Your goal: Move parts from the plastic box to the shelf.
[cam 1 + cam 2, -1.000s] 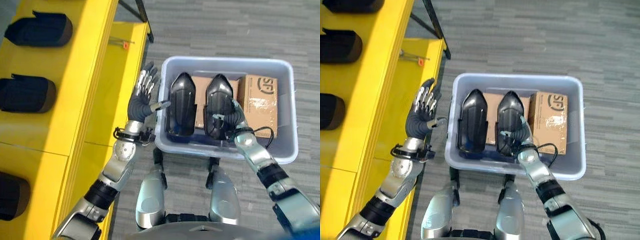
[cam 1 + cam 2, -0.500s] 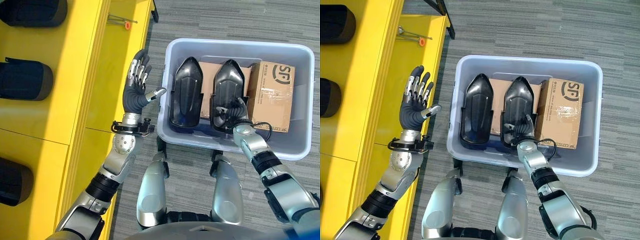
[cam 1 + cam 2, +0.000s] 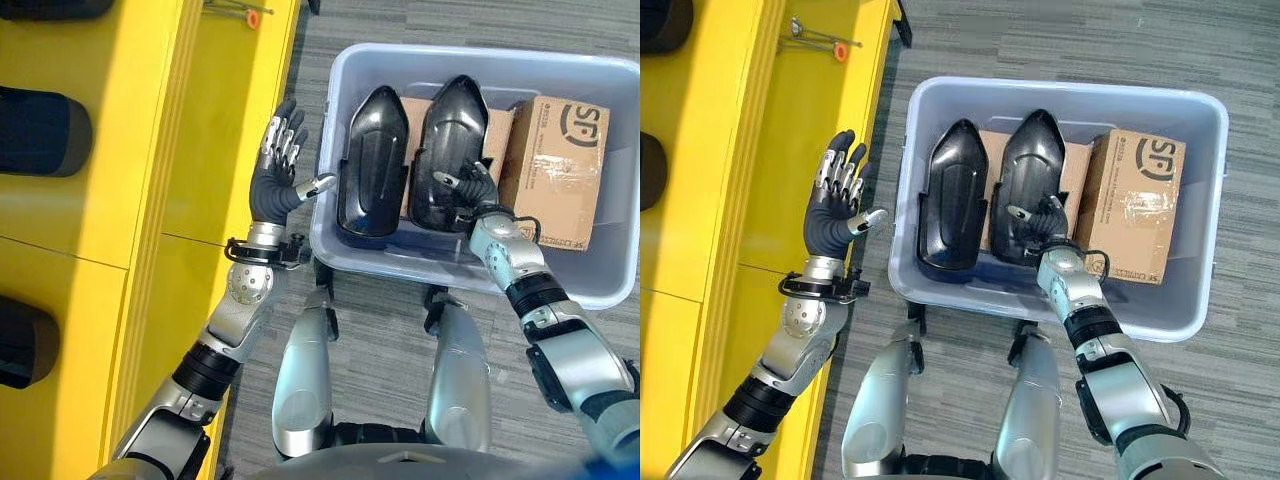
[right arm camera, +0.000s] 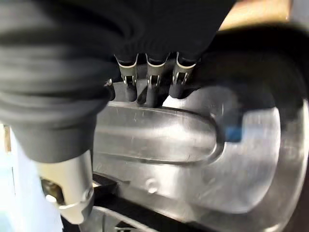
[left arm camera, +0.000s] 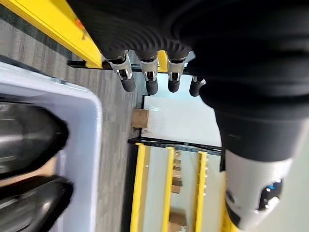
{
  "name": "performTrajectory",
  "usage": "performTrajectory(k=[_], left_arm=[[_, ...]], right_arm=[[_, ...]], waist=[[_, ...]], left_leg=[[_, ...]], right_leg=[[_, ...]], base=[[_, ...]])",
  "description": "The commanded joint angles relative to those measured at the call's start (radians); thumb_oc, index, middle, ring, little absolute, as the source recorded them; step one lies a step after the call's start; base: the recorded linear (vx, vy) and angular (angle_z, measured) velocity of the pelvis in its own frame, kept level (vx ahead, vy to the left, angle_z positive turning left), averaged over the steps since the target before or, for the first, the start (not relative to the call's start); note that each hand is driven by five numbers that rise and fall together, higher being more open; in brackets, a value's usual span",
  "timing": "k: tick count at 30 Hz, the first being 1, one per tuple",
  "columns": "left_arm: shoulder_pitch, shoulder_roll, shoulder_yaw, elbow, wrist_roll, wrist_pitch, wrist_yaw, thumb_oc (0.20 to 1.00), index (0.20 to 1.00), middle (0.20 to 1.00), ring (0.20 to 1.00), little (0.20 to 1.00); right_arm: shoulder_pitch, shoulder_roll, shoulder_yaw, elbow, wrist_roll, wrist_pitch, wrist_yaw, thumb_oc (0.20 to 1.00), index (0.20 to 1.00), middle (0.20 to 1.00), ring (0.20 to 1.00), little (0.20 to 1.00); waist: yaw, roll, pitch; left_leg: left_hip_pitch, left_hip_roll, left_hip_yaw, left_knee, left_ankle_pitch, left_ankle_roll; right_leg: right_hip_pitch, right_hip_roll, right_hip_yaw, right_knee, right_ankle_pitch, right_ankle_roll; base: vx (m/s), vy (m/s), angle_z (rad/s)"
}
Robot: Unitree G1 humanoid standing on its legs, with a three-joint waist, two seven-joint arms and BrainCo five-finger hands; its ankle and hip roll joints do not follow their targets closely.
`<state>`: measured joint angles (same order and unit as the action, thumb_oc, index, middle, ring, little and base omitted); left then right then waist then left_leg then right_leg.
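Right wrist view shows the right hand (image 4: 145, 72) resting relaxed fingers on the right part (image 3: 450, 150), not yet gripping, probably seeking a hold. Both parts stand in the box (image 3: 610, 290). Left hand (image 3: 280, 185) waits open beside the shelf (image 3: 150, 150). Since before, the right hand has come down lower over the part.

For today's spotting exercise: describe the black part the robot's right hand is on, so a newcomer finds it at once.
Start at the grey plastic box on the floor beside the yellow shelf. Two pointed black parts lie in it side by side. It is the right part, under the right hand, next to the cardboard box; the left part lies untouched.
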<state>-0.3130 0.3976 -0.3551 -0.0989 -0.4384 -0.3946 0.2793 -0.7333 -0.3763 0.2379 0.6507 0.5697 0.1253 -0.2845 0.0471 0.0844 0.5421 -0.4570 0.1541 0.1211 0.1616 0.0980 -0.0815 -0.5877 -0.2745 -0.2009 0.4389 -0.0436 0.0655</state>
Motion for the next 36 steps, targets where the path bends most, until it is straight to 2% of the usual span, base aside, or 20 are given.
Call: performTrajectory(k=[1,5,9,11,13,15,18,19,20,25,29,34,36], left_arm=[[0.007,-0.002,0.006,-0.124,0.052,-0.037,-0.016,1.0,1.0,1.0,1.0,1.0],[0.01,-0.008,0.008,-0.125,0.052,-0.04,-0.034,1.0,1.0,1.0,1.0,1.0],[0.008,-0.009,0.002,-0.121,0.063,-0.041,-0.037,1.0,1.0,1.0,1.0,1.0],[0.006,-0.01,-0.002,-0.121,0.06,-0.039,-0.034,1.0,1.0,1.0,1.0,1.0],[0.006,-0.013,-0.007,-0.12,0.066,-0.043,-0.026,1.0,1.0,1.0,1.0,1.0],[0.008,-0.014,-0.014,-0.123,0.067,-0.043,-0.014,1.0,1.0,1.0,1.0,1.0],[0.015,-0.029,-0.029,-0.125,0.085,-0.055,0.019,1.0,1.0,1.0,1.0,1.0],[0.017,-0.034,-0.038,-0.129,0.097,-0.06,0.041,1.0,1.0,1.0,1.0,1.0],[0.016,-0.038,-0.047,-0.129,0.101,-0.072,0.062,1.0,1.0,1.0,1.0,1.0],[0.026,-0.056,-0.074,-0.114,0.113,-0.103,0.088,1.0,1.0,1.0,1.0,1.0],[0.057,-0.059,-0.091,-0.1,0.13,-0.148,0.119,1.0,1.0,1.0,1.0,1.0],[0.072,-0.061,-0.11,-0.085,0.143,-0.19,0.149,1.0,1.0,1.0,1.0,1.0],[0.075,-0.06,-0.114,-0.077,0.145,-0.202,0.16,1.0,1.0,1.0,1.0,1.0]], right_arm=[[-0.007,0.059,0.053,-0.019,0.024,0.015,0.121,1.0,1.0,1.0,1.0,1.0],[-0.017,0.083,0.1,-0.057,-0.006,0.011,0.133,1.0,1.0,1.0,1.0,1.0],[-0.031,0.096,0.134,-0.093,-0.068,-0.012,0.066,1.0,1.0,1.0,1.0,1.0],[-0.042,0.096,0.136,-0.099,-0.188,-0.07,-0.052,1.0,1.0,1.0,1.0,1.0],[-0.055,0.075,0.131,-0.122,-0.379,-0.143,-0.193,1.0,1.0,1.0,1.0,1.0],[-0.054,0.063,0.125,-0.169,-0.536,-0.16,-0.312,1.0,1.0,1.0,1.0,1.0],[-0.043,0.039,0.11,-0.274,-0.688,-0.179,-0.417,1.0,1.0,1.0,1.0,1.0],[-0.034,0.033,0.106,-0.329,-0.709,-0.185,-0.418,1.0,1.0,1.0,1.0,1.0],[-0.018,0.028,0.103,-0.391,-0.726,-0.223,-0.412,1.0,1.0,1.0,1.0,1.0],[0.047,0.039,0.117,-0.479,-0.753,-0.249,-0.494,1.0,1.0,1.0,1.0,1.0],[0.147,0.041,0.125,-0.529,-0.765,-0.281,-0.496,1.0,1.0,1.0,1.0,1.0],[0.206,0.035,0.156,-0.542,-0.78,-0.272,-0.505,1.0,1.0,1.0,1.0,1.0],[0.231,0.03,0.168,-0.526,-0.743,-0.242,-0.512,1.0,1.0,1.0,1.0,1.0]], waist=[[0.042,0.017,-0.022],[0.05,0.02,-0.022],[0.056,0.02,-0.022],[0.057,0.021,-0.022],[0.053,0.022,-0.022],[0.047,0.022,-0.022],[0.028,0.029,-0.022],[0.019,0.033,-0.022],[0.007,0.038,-0.022],[-0.022,0.052,-0.022],[-0.055,0.063,-0.022],[-0.075,0.069,-0.022],[-0.084,0.069,-0.022]], left_leg=[[-0.046,-0.016,-0.014,0.054,-0.019,0.018],[-0.054,-0.021,-0.016,0.054,-0.014,0.019],[-0.051,-0.025,-0.019,0.044,-0.008,0.02],[-0.048,-0.026,-0.02,0.041,-0.006,0.02],[-0.046,-0.025,-0.019,0.037,-0.006,0.021],[-0.043,-0.025,-0.017,0.036,-0.006,0.021],[-0.035,-0.025,-0.009,0.025,-0.005,0.022],[-0.032,-0.024,-0.003,0.022,-0.004,0.021],[-0.032,-0.024,0.001,0.016,0.0,0.021],[-0.011,-0.026,0.019,0.006,-0.001,0.02],[0.011,-0.024,0.045,-0.016,0.0,0.015],[0.021,-0.019,0.065,-0.022,-0.001,0.013],[0.025,-0.017,0.072,-0.02,-0.005,0.012]], right_leg=[[0.049,0.0,-0.014,-0.054,0.034,0.009],[0.044,0.0,-0.017,-0.05,0.034,0.006],[0.044,0.002,-0.021,-0.049,0.035,0.005],[0.048,0.004,-0.022,-0.05,0.035,0.005],[0.049,0.005,-0.02,-0.051,0.036,0.008],[0.05,0.006,-0.017,-0.052,0.037,0.01],[0.05,0.008,-0.006,-0.061,0.041,0.014],[0.05,0.008,-0.002,-0.066,0.041,0.016],[0.046,0.01,0.006,-0.074,0.046,0.014],[0.051,0.01,0.026,-0.082,0.044,0.012],[0.056,0.01,0.041,-0.101,0.046,0.014],[0.054,0.006,0.05,-0.114,0.053,0.018],[0.057,-0.001,0.05,-0.115,0.051,0.021]], base=[[0.0,0.0,0.0],[0.0,0.0,0.0],[0.0,0.0,0.0],[0.0,0.0,0.0],[0.0,0.006,0.04],[0.0,0.029,0.05],[0.01,0.093,0.01],[-0.01,0.156,-0.04],[0.0,0.147,-0.07],[0.01,0.11,-0.18],[0.01,0.123,-0.1],[0.0,0.075,-0.14],[-0.01,0.039,-0.1]])
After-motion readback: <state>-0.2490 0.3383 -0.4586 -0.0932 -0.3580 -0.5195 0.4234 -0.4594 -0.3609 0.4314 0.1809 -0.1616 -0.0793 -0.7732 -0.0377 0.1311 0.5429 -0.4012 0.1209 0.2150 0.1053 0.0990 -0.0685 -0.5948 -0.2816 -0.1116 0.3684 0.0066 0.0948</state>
